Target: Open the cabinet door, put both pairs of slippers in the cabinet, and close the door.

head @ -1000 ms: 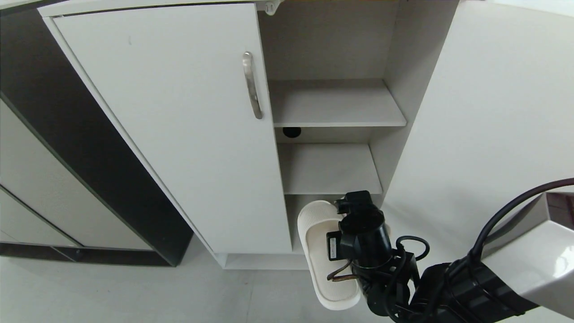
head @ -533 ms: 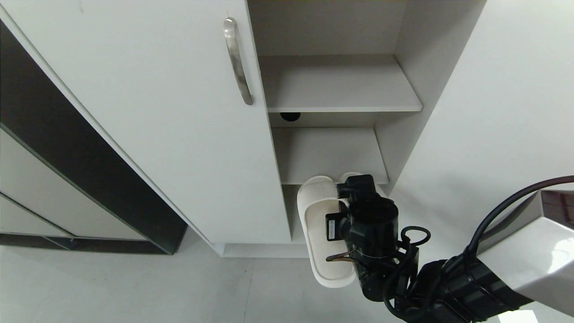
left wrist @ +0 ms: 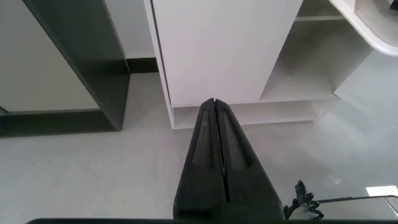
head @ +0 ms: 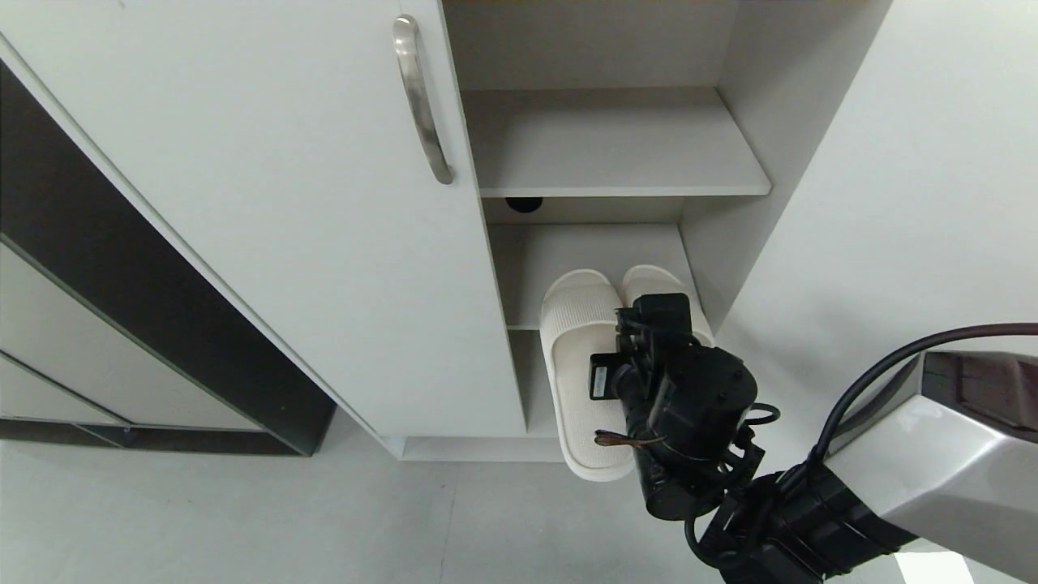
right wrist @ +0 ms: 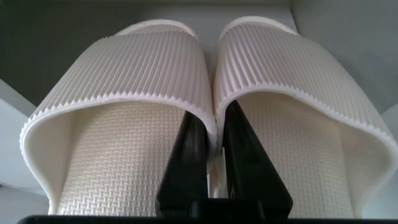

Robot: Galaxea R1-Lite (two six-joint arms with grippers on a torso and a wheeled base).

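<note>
My right gripper (head: 642, 328) (right wrist: 212, 134) is shut on a pair of cream ribbed slippers (head: 585, 369) (right wrist: 143, 99), one finger inside each slipper, pinching their touching inner walls. The pair hangs level in front of the open right side of the white cabinet (head: 616, 138), its toes over the front edge of the middle shelf (head: 592, 268). The open door (head: 908, 203) stands to the right. My left gripper (left wrist: 214, 134) is shut and empty, low above the floor before the cabinet's base.
The cabinet's left door (head: 268, 211) stays closed, with a metal handle (head: 420, 97). Upper shelf (head: 616, 146) is bare. A dark panel (head: 122, 268) stands left of the cabinet. Grey floor (head: 243, 519) lies in front.
The right gripper has carried the slippers up and forward, from the bottom compartment's level to the middle shelf's edge. The head camera has moved closer to the cabinet.
</note>
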